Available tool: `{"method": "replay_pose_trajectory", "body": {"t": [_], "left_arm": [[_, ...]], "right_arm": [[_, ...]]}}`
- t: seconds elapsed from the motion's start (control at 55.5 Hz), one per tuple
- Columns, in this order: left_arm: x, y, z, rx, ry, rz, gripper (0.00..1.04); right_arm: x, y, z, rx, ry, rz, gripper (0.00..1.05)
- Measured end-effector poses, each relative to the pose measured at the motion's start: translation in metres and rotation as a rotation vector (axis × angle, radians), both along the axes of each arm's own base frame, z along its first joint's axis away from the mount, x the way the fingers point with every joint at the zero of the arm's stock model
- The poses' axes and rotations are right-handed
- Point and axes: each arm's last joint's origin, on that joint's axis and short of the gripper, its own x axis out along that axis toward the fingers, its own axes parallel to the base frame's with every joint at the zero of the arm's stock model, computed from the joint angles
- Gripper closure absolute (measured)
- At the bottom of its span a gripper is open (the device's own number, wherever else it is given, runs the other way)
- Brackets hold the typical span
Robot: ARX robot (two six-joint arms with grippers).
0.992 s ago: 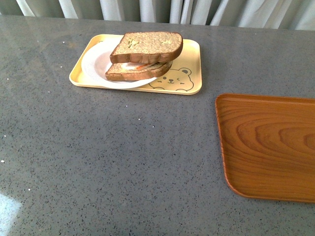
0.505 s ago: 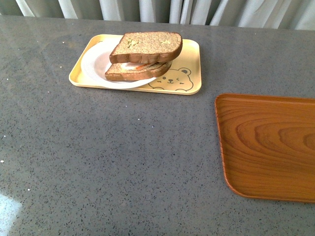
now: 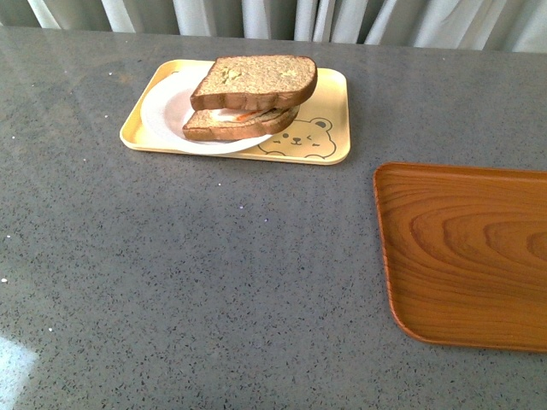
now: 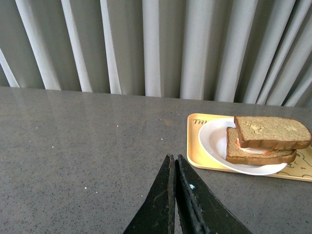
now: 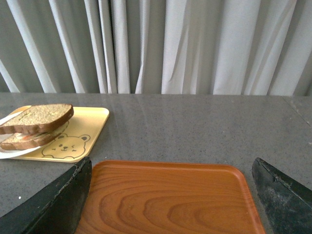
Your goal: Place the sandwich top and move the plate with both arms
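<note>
Now we are judging the plate stiff, slippery; we are favouring its nine and three o'clock rims, left pincer clenched, right pincer released.

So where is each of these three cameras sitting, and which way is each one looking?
Front view: on the robot's body, looking down across the grey table; neither arm shows.
Left wrist view: on the left arm, facing the curtain; the shut left gripper shows.
Right wrist view: on the right arm, above the wooden tray; the open right gripper frames it.
All three share the sandwich top on the plate in the yellow tray.
</note>
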Motion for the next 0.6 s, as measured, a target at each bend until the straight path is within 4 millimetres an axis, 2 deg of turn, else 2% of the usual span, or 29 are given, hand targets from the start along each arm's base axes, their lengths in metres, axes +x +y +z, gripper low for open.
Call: {"method": "replay_pose_trajectory", "body": {"t": [0.289, 0.415, 0.595], "left_arm": [[-0.007, 0.000, -0.001, 0.000, 0.000, 0.000, 1.03], [-0.017, 0.000, -0.004, 0.000, 0.013, 0.000, 1.03], [-0.017, 0.000, -0.004, 0.000, 0.017, -0.001, 1.02]], "right_arm": [[0.000, 0.000, 0.000, 0.000, 0.000, 0.000, 0.09], [0.000, 0.000, 0.000, 0.000, 0.000, 0.000, 0.09], [0.000, 0.000, 0.000, 0.000, 0.000, 0.000, 0.09]]}}
